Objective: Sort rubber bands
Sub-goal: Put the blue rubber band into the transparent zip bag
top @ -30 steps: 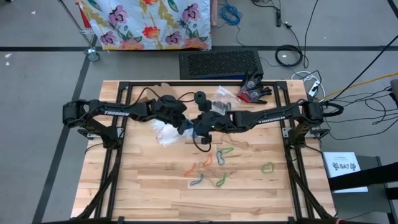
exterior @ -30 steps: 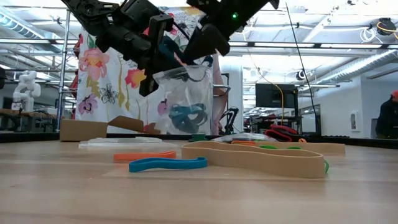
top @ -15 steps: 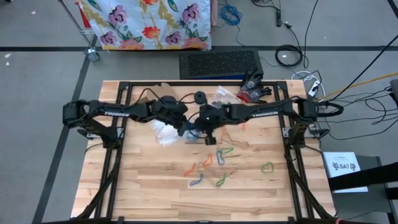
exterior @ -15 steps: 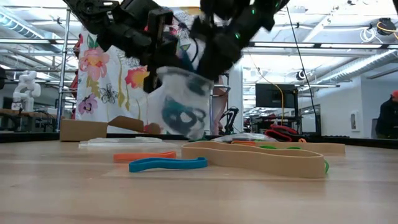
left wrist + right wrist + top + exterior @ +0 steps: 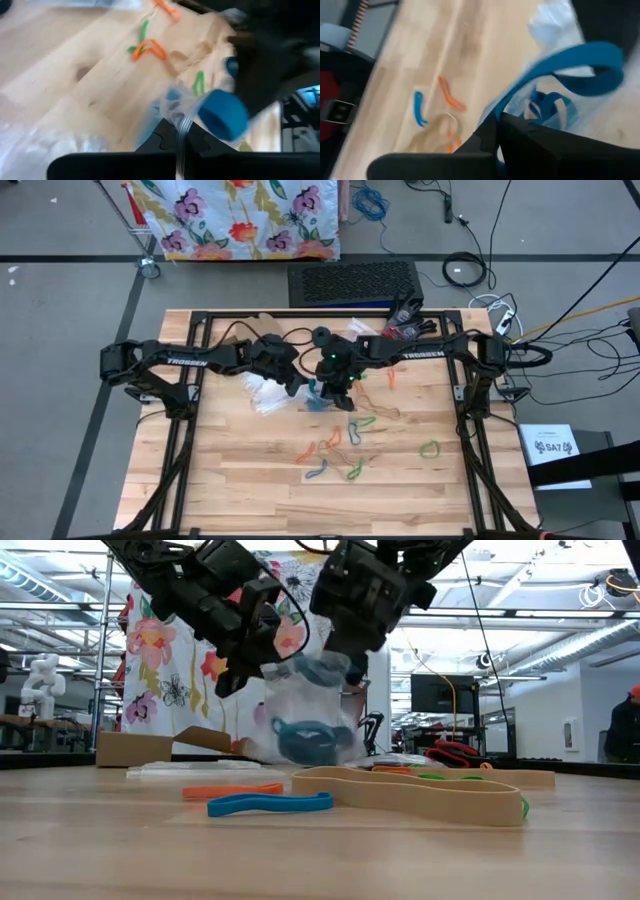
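Observation:
A clear plastic bag point(image 5: 305, 705) with blue rubber bands point(image 5: 305, 740) in its bottom hangs above the table between my two grippers. My left gripper point(image 5: 255, 640) is shut at the bag's top on one side; my right gripper point(image 5: 345, 635) is shut at the other. From above, both meet over the table's middle, left gripper point(image 5: 297, 383), right gripper point(image 5: 333, 380), bag point(image 5: 318, 398). Loose bands lie flat on the wood nearer the near edge: orange point(image 5: 310, 448), blue point(image 5: 318, 470), green point(image 5: 430, 448), tan point(image 5: 378, 410). My left gripper pinches the bag's top edge point(image 5: 176, 131) between its two fingers, coming slanting down from the table's left. The bag hangs below, clear of the table. My right gripper pinches a blue rubber band at the bag's mouth, slanting down from the right. The wide blue band point(image 5: 592, 65) loops out beside the fingertips.
More clear bags point(image 5: 262, 392) lie under the left arm. Black and red gloves point(image 5: 408, 328), a small black round object point(image 5: 322, 335) and crumpled plastic sit near the far edge. The black frame rails point(image 5: 180, 450) run along the table's left and right sides.
My right gripper has moved a little down and toward the near edge, turning about its wrist. The bag's mouth, spread wide between the grippers a second ago, has drawn narrower, and the bag has swung and now hangs lower with the blue bands at its bottom.

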Controlling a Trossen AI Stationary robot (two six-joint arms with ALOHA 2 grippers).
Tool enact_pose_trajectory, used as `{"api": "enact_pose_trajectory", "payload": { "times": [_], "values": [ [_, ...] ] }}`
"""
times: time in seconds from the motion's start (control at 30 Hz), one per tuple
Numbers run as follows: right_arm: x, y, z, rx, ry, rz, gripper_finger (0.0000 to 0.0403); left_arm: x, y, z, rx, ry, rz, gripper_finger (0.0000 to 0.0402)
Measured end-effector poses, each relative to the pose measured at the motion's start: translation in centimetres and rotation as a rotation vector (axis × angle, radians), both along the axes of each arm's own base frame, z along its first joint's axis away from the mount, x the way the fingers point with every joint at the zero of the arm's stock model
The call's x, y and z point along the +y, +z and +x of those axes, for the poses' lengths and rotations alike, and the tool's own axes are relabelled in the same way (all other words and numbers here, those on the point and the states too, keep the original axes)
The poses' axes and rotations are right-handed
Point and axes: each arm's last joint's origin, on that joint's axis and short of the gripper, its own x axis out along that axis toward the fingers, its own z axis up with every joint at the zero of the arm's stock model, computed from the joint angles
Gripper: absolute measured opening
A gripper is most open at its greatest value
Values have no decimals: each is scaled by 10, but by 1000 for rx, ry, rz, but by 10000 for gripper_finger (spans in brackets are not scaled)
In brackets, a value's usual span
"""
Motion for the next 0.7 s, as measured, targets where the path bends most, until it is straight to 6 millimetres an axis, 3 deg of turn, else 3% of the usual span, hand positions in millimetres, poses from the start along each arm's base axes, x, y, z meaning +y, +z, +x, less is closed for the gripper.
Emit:
{"api": "enact_pose_trajectory", "payload": {
  "times": [0.33,0.53,0.7],
  "values": [
    [-12,-11,-13,221,-169,-25,0,-1,3,3,-45,-8,29,0],
    [-19,-8,-4,136,-350,-279,0,-8,2,5,-35,-22,35,0],
    [-3,4,12,-64,-290,-299,0,-10,2,4,-21,-18,38,0]
  ]
}}
